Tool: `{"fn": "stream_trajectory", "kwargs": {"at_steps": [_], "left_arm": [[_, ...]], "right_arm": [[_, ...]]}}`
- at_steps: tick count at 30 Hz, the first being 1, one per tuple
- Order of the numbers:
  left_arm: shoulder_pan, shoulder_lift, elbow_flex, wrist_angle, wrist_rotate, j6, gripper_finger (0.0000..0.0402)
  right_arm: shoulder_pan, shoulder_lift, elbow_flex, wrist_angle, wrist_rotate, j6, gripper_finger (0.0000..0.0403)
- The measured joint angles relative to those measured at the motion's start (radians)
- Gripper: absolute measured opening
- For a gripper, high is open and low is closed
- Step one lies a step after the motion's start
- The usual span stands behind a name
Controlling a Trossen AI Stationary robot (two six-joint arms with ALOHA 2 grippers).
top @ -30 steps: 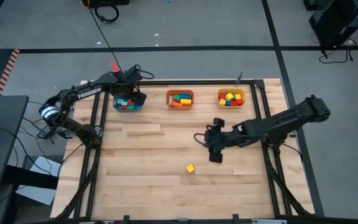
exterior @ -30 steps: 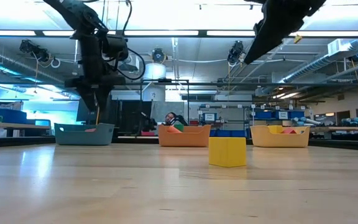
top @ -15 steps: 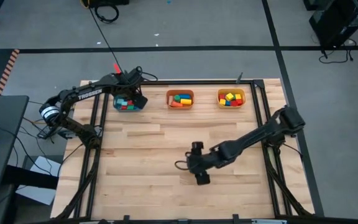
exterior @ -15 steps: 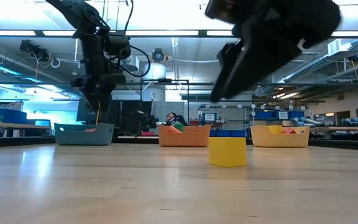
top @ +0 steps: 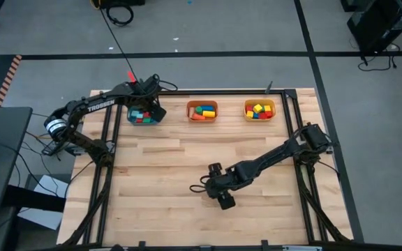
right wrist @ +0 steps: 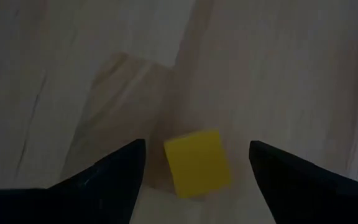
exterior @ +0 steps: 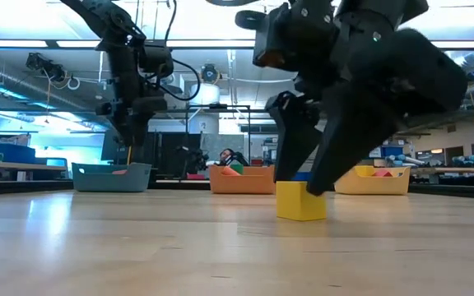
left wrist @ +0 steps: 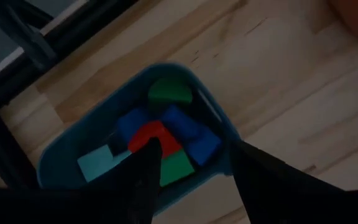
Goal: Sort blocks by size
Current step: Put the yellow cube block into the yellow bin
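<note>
Right now the right gripper is low over the middle of the worktop, its two fingers spread wide and standing on either side of a single yellow cube. The cube rests on the wood between the fingers, not yet touched by either of them as far as the right wrist view shows. In the high view the right arm's wrist hides the cube.

Along the far edge of the worktop stand three bins. The teal bin holds red, blue, light blue and green blocks; the orange bin holds blue, green, yellow and orange pieces; the yellow bin holds red and yellow ones.

The left gripper hangs above the teal bin, its fingers partly apart with nothing between them, the bin's blocks visible below.

Beyond the worktop, the low view shows a workshop with ceiling lights and shelves.
</note>
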Motion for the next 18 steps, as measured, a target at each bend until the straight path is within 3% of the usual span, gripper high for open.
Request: {"fn": "stream_trajectory", "kwargs": {"at_steps": [11, 18], "left_arm": [[0.000, 0.000, 0.000, 0.036, -0.002, 0.002, 0.0198], [-0.001, 0.000, 0.000, 0.041, -0.003, 0.025, 0.0198]], "right_arm": [[-0.003, 0.044, 0.000, -0.007, -0.020, -0.030, 0.0243], [-0.009, 0.042, 0.000, -0.013, -0.027, 0.182, 0.0143]]}}
